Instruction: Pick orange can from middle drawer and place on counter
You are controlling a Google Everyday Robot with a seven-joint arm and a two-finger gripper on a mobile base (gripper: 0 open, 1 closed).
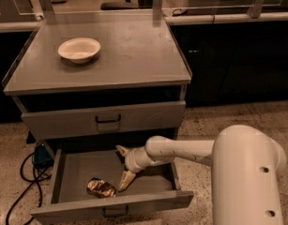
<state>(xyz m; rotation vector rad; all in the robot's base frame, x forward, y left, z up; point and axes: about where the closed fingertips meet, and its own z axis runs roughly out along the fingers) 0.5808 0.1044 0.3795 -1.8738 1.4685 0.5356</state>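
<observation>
The orange can (101, 187) lies on its side, dented, on the floor of the pulled-out middle drawer (64, 172), near its front wall. My gripper (123, 165) reaches into the drawer from the right, just right of the can and not touching it. Its two pale fingers (126, 179) are spread wide; the near one ends close to the can's right end. The counter (134, 55) is the flat grey top of the cabinet above the drawer.
A white bowl (79, 49) sits on the counter's back left. The upper drawer front (106, 118) with a black handle is closed above the open drawer. Black cables (26, 172) lie on the floor at left. My arm's large white body (246, 172) fills the lower right.
</observation>
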